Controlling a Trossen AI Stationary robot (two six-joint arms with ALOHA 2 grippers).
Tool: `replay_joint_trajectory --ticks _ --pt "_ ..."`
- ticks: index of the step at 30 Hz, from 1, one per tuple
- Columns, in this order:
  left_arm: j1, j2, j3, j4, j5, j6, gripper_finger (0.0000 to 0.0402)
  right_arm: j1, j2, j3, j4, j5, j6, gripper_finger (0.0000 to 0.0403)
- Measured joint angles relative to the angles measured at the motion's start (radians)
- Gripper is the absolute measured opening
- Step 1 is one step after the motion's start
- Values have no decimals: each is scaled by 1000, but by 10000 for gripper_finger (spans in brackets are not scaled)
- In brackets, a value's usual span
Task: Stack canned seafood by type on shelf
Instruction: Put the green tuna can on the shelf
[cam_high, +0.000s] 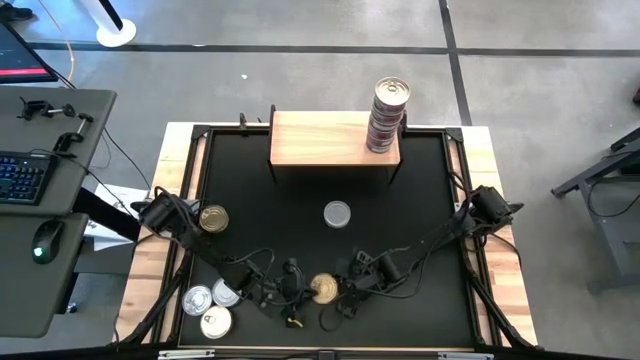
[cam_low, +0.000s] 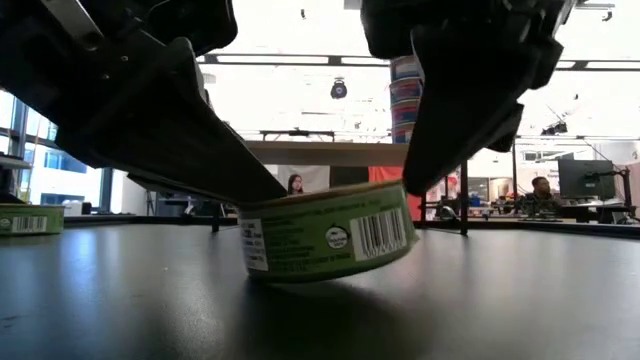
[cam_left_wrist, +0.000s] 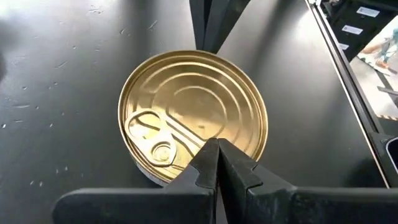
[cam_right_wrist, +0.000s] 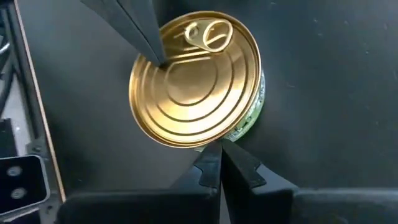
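Left gripper (cam_left_wrist: 217, 144): fingers clenched together, empty, tips touching the rim of a gold-topped tin (cam_left_wrist: 193, 106). Right gripper (cam_right_wrist: 219, 146): likewise closed, tips at the opposite rim. Tin: low, round, ribbed lid with pull-tab, green label with barcode; tilted on the black tabletop (cam_high: 420, 190), lower centre of the high view. Shelf (cam_high: 320, 140): pale wood, upper centre, bearing a stack of tins (cam_high: 388, 118) at its right end.

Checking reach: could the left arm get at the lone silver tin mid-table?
Probably yes: the silver tin stands alone, nothing around it; the left hand, shut against the gold tin nearby, must open first.
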Motion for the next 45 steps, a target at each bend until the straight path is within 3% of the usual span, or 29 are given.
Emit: replay_joint_trajectory --ticks 13,17,23,26,29,37,40,45 --pt "-27 -11 -4 -94 9 26 0 -10 -1 149 -10 16 -143 0" --pt "-44 -19 -6 -130 5 0 0 -23 -2 231 -123 26 -208 0" --pt "-70 -117 -6 -321 -10 -7 0 -66 -6 362 -202 27 -235 6" --pt "-83 -181 -5 -465 -23 -38 0 -96 -6 385 -173 28 -247 39" --pt "-100 -253 -21 -601 -67 -64 0 -118 2 386 -136 30 -247 99" --pt "-156 -554 -275 -632 -192 -313 0 -130 78 386 -40 36 -261 272" --pt "-176 -654 -343 -622 -220 -359 0 -135 120 386 -50 49 -236 304" --pt "-179 -737 -377 -638 -255 -305 0 -146 193 386 -84 147 -171 313"
